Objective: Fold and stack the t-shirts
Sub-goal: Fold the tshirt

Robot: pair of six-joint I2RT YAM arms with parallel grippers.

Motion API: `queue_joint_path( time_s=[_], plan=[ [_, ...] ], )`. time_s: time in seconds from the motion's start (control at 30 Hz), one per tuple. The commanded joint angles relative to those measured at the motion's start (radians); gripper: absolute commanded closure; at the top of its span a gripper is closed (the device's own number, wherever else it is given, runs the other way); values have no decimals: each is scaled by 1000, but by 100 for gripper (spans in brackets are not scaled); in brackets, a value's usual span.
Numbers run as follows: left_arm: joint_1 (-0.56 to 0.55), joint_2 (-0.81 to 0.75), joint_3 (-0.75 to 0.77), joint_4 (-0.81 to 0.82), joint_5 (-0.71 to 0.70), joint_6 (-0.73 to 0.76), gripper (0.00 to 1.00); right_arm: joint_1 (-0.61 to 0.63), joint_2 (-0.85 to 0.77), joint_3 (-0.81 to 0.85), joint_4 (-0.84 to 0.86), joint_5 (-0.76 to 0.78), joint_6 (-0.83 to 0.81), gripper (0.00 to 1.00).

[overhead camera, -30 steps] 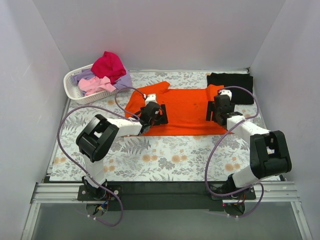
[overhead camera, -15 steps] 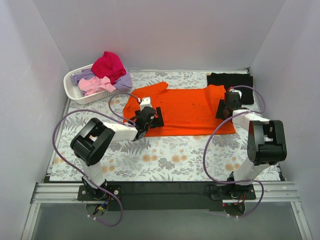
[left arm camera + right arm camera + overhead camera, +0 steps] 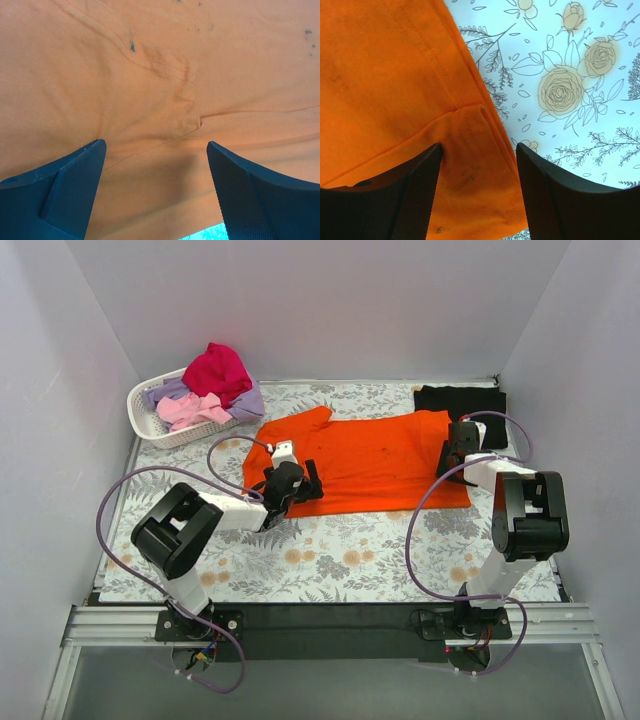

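One orange t-shirt [image 3: 375, 455] lies flat and looks ready for a fold.
It sits far-middle on the table cloth [image 3: 350, 550]. The left gripper [image 3: 297, 483] hangs wide open over its near left part. The right gripper [image 3: 458, 448] gapes over its right edge. Both hold nothing. Next, each likely must drop and pinch cloth. The black t-shirt [image 3: 460, 400] lies just beside the right gripper. The basket [image 3: 160, 435] sits far left, out of the way.

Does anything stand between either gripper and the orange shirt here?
Nothing visible does. The left gripper and the right gripper are both open directly over the orange shirt, the right one at its edge.
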Motion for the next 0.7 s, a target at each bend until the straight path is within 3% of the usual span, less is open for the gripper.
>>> queue_joint_path(
  time_s=[0.0,0.43,0.53,0.67],
  plan=[
    [6,-32,-88,-131,-8,-34,23,-9,22,1,-105,112,13,45],
    [6,-142,-211,-91,35,-94,23,9,-6,-99,-243,222,14,43],
    [5,-181,-211,-114,-5,-85,23,34,-91,-100,-249,235,16,42],
    [5,-269,-144,-196,-42,-59,23,83,-252,-59,-237,99,-10,38]
  ],
)
